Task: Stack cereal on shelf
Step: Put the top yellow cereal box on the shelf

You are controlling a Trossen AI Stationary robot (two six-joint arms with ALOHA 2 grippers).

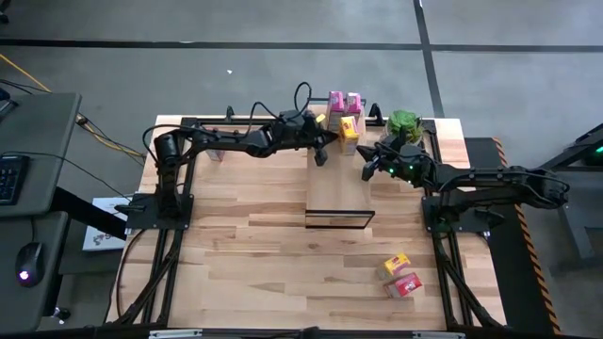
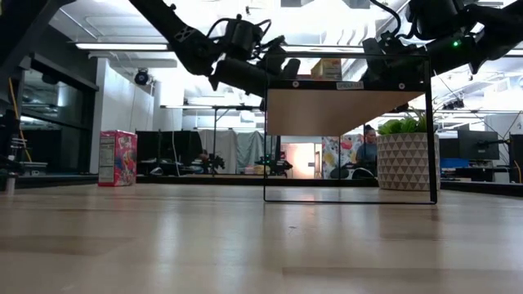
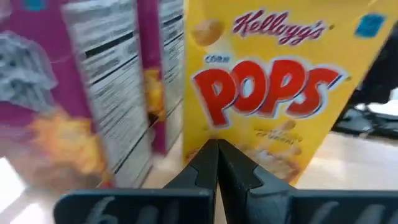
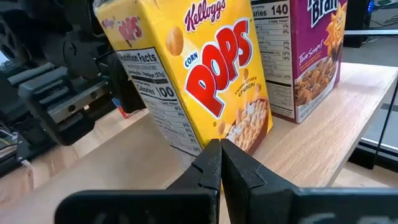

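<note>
While three boxes already stand on the shelf [image 1: 337, 179] — two pink boxes [image 1: 344, 101] and a yellow Corn Pops box [image 1: 350, 132] — you have three left on the bench [image 1: 254, 264]. Left pincer [image 1: 320, 156] and right pincer [image 1: 368, 171] hover pinched shut, holding nothing.

Potted plant [image 1: 404, 122]; perhaps a keyboard [image 1: 9, 179]

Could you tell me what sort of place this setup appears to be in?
Probably a robotics lab or open workshop: a concrete floor surrounds the table, a desk with keyboard and mouse stands beside it, and more benches and monitors fill the room behind.
</note>
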